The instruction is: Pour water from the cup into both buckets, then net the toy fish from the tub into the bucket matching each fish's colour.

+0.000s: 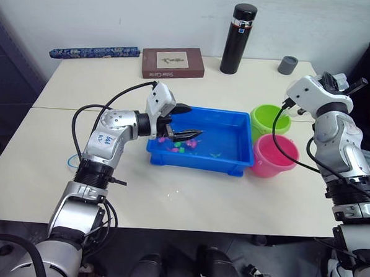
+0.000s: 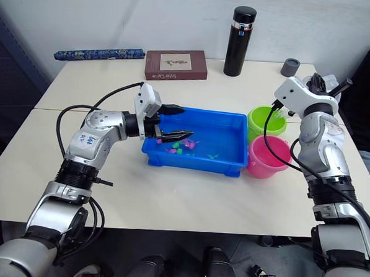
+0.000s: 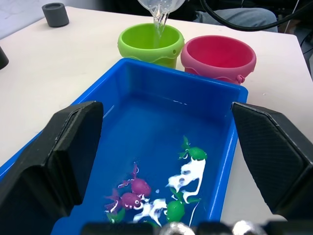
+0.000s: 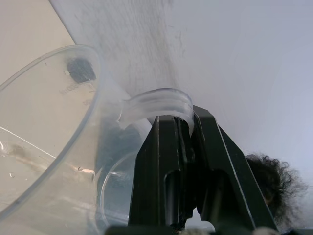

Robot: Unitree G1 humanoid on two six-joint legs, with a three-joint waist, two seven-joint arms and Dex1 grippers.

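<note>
Right fingers point(image 4: 188, 147) clamp the cup point(image 4: 54, 142) handle; left fingers point(image 3: 73, 161) gape above the tub point(image 3: 146, 122)

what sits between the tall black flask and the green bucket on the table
Bare tabletop lies between the tall black cylindrical flask and the lime green round plastic bucket, as the left eye view shows.

1. Tub point(image 1: 230, 154): bright blue.
2. Buckets: one lime green point(image 1: 269, 121), one pink point(image 1: 273, 155).
3. Toy fish: magenta point(image 3: 139, 186) and green point(image 3: 195, 153), with white glare on the water around them.
4. Cup point(image 4: 44, 142): clear, colourless.
5. Left claw point(image 1: 187, 121): black fingers point(image 3: 58, 156), on a white and silver arm.
6. Right claw point(image 4: 188, 127): black.
7. Surface point(image 1: 169, 193): cream.
8. Flask point(image 1: 238, 39): black with a small blue mark.
9. Book point(image 1: 173, 63): dark brown with a pale panel.
10. Small cup point(image 1: 288, 64): grey.
11. Roll point(image 1: 94, 52): dark blue, patterned.
</note>
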